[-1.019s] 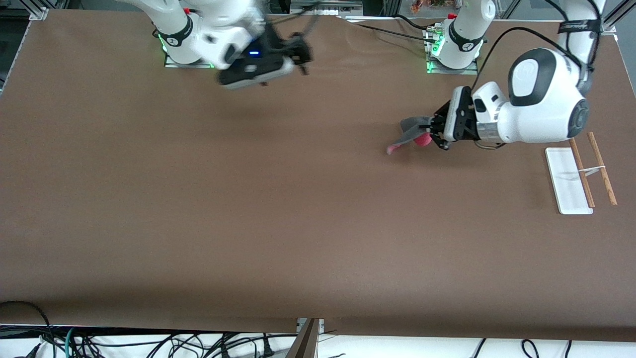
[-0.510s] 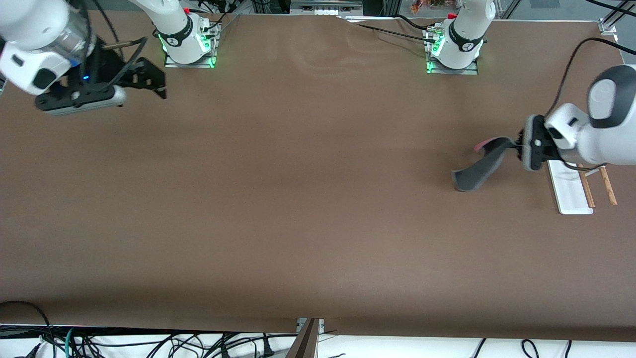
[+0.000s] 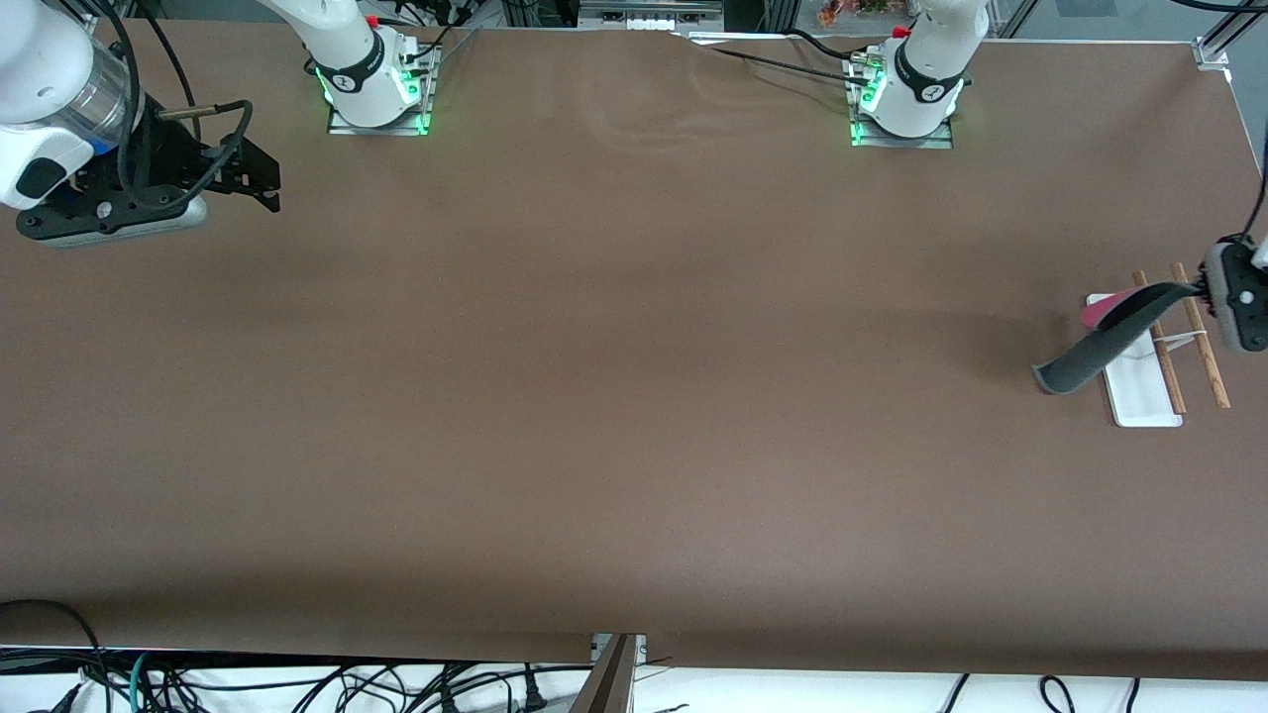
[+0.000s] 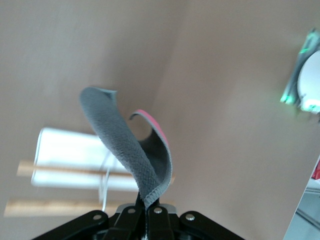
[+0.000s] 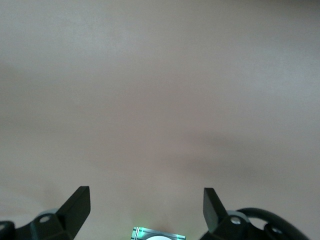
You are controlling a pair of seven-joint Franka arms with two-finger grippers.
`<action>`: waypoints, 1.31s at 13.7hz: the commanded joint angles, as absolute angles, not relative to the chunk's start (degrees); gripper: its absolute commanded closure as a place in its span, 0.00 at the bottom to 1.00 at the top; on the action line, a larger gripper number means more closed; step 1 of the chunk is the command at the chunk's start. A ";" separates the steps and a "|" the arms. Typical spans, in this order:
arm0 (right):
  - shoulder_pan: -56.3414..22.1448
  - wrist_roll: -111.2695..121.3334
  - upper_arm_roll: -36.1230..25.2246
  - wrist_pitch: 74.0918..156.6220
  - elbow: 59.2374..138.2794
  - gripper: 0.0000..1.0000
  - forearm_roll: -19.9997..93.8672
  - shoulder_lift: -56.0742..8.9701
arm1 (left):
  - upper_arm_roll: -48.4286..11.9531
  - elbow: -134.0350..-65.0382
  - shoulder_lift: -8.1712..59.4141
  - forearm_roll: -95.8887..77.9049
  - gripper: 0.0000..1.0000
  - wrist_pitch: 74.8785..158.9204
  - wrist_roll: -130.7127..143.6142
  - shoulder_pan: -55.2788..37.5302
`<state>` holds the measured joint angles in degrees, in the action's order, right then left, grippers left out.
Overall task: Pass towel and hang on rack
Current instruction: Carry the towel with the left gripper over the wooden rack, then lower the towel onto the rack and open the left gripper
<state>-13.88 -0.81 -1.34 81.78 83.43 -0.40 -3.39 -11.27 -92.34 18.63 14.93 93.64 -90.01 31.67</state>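
Observation:
The towel [image 3: 1109,342] hangs in the air, dark grey side showing with a pink edge, and trails over the rack's white base [image 3: 1141,396]. My left gripper [image 3: 1204,289] is shut on one corner of it, above the rack's two wooden rods [image 3: 1211,366]. In the left wrist view the towel [image 4: 125,145] curls up from the left gripper [image 4: 146,207], with the rack [image 4: 70,160] lying below it. My right gripper [image 3: 256,178] waits open and empty over the right arm's end of the table. Bare table and a green-lit arm base show between the fingers of the right gripper [image 5: 145,207].
The brown table cover [image 3: 594,396] spreads between the arms. Both arm bases [image 3: 376,89] [image 3: 906,94] glow green along the table's edge farthest from the front camera. Loose cables [image 3: 297,683] lie below the edge nearest it. The rack stands close to the table's edge at the left arm's end.
The left gripper carried the towel from mid-table toward the left arm's end and now holds it over the rack. The right gripper swung away to the right arm's end and slowed.

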 commanded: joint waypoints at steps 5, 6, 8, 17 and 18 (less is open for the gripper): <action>-13.62 -0.79 -2.89 82.88 85.34 0.00 -1.32 -3.07 | -10.37 -88.51 25.65 16.26 1.00 103.69 -89.21 43.22; -13.62 -0.62 -4.03 82.88 85.34 0.00 -1.23 -3.16 | -10.46 -88.07 27.06 16.00 1.00 105.19 -89.12 45.42; -13.62 -0.35 -5.18 82.88 85.43 0.00 -0.97 -3.16 | -10.37 -87.98 29.34 14.94 1.00 107.30 -89.03 46.93; -14.24 -0.79 -4.83 83.41 86.83 0.00 -0.44 -3.78 | -10.55 -87.19 35.33 13.54 0.00 113.82 -88.86 50.01; -14.24 -0.79 -4.83 83.41 87.18 0.00 -0.53 -3.69 | -10.63 -86.23 35.25 13.36 0.00 113.64 -88.77 49.84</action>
<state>-14.18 -0.82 -4.93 82.61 85.36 -0.57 -4.89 -10.17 -88.86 34.97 14.72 114.56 -89.00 49.85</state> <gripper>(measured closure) 0.000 0.656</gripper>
